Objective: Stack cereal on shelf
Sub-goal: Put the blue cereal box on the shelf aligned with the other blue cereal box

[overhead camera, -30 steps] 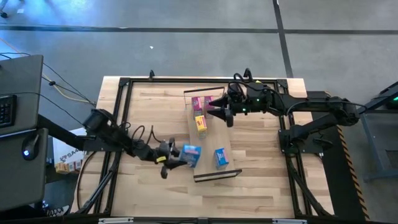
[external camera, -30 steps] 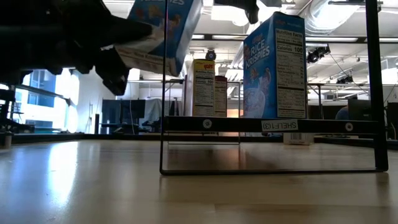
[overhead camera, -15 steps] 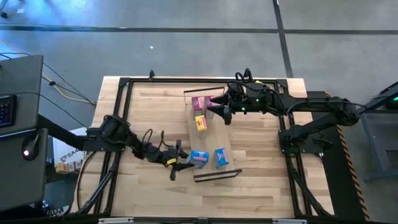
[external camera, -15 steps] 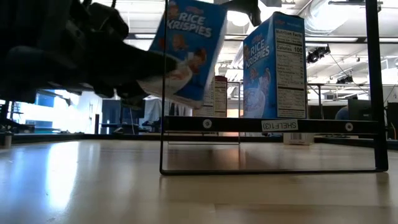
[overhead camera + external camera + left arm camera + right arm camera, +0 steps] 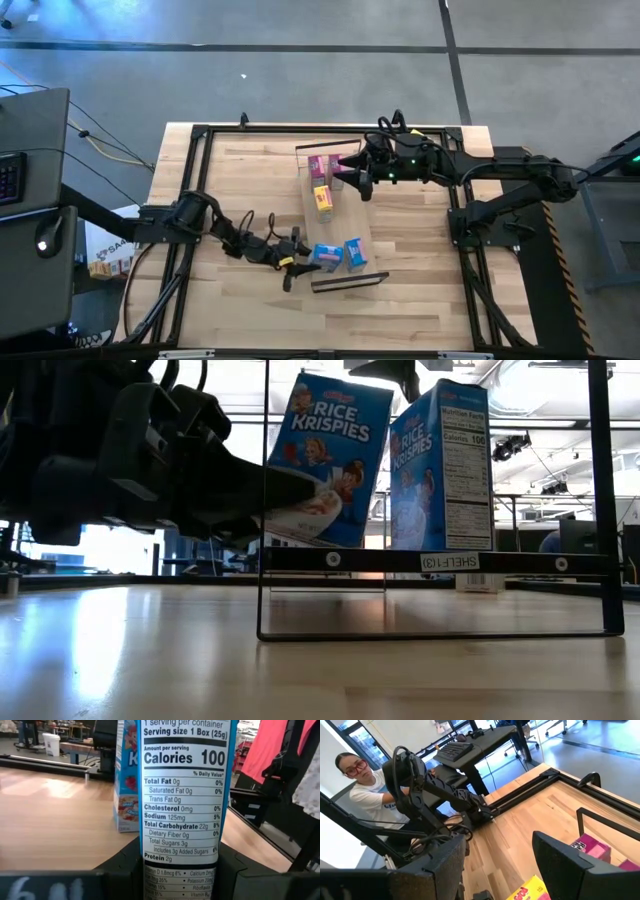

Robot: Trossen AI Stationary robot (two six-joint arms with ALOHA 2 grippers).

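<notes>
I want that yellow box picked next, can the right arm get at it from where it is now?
Probably yes. The right gripper hangs open close beside the yellow box on the shelf, nothing between them; only the pink boxes stand near.

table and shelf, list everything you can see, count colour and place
light blue cereal boxes: 2; one tilted in the left gripper at the shelf's near end, one standing beside it
yellow cereal box: 1, mid shelf
pink cereal boxes: 2, far end
shelf: 1, pale wood, black end frames
table: 1, butcher-block
person: 1, white top, beyond the table
left gripper: part open around the tilted box
right gripper: open, by the pink boxes
</notes>
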